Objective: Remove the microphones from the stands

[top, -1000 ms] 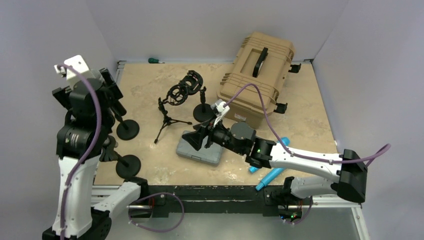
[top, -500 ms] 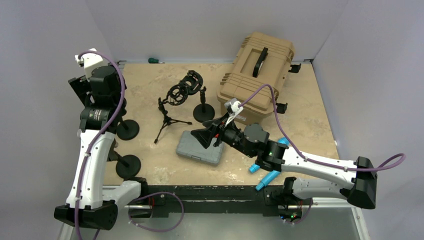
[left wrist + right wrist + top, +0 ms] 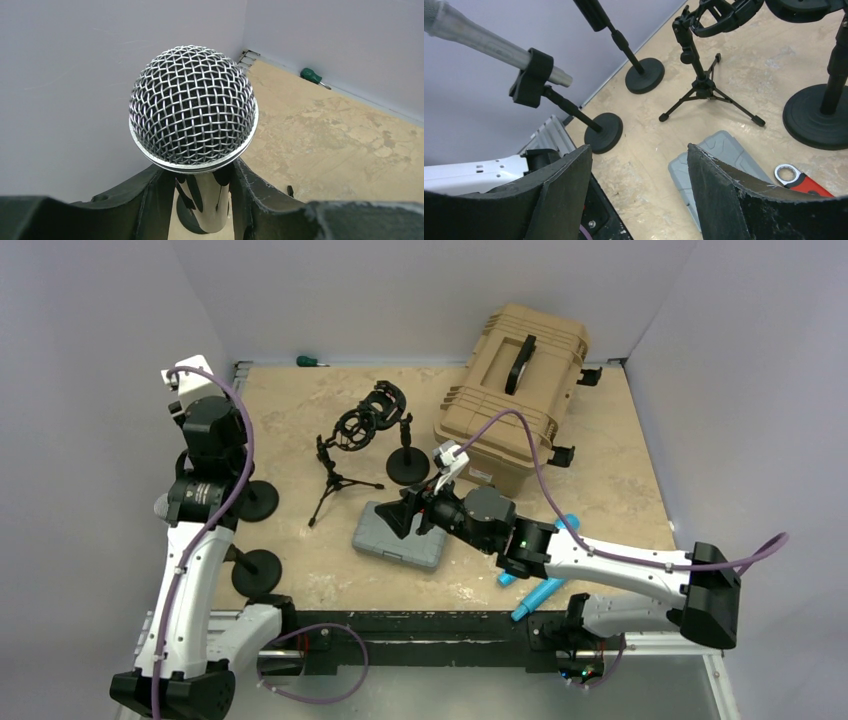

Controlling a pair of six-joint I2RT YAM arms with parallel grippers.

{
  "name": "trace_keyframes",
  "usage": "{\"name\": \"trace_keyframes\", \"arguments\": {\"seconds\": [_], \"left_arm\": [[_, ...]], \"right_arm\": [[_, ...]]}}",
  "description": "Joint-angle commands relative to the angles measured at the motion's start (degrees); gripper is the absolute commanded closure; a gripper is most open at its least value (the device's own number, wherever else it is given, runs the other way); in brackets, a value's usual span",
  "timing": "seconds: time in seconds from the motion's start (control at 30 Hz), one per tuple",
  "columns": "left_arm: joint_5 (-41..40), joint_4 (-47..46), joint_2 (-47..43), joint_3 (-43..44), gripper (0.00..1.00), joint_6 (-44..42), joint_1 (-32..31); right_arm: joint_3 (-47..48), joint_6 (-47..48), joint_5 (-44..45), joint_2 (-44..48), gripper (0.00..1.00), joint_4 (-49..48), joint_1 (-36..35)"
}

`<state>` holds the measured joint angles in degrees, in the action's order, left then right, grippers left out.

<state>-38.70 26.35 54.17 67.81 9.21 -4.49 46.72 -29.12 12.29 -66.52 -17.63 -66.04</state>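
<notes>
The microphone (image 3: 193,107), a silver mesh head on a chrome body, sits tilted in the black clip (image 3: 531,77) of its round-based stand (image 3: 603,131), at the left of the right wrist view.

White shells, black joints and purple cables mark both the left arm (image 3: 185,570) and, nearer the tan case (image 3: 515,390), the green-lit right arm (image 3: 620,565).

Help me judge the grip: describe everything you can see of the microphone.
The microphone has a round silver wire-mesh head with a metal rim and a shiny barrel. The left pincer is closed on the barrel under the head, fingers pressing both sides. Lower down, a black clip on its stand holds the slanted barrel.
</notes>
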Motion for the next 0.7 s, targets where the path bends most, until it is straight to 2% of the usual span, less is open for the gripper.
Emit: {"name": "trace_keyframes", "arguments": {"seconds": [0.0,0.27,0.67], "left_arm": [[5.47,0.31,-2.75,1.88,1.0,1.29,0.45],[11.77,11.85,-1.54,7.87,1.0,11.38,-1.45],[10.05,13.96,0.47,10.35,1.0,18.03,-11.75]], "right_arm": [[3.92,1.51,-0.84,-2.08,0.32,-1.8,0.03],[5.13,1.53,-1.9,-4.25,0.32,-3.28,0.01],[7.88,1.21,-3.31,-7.23,0.32,-3.16,-0.01]]}}
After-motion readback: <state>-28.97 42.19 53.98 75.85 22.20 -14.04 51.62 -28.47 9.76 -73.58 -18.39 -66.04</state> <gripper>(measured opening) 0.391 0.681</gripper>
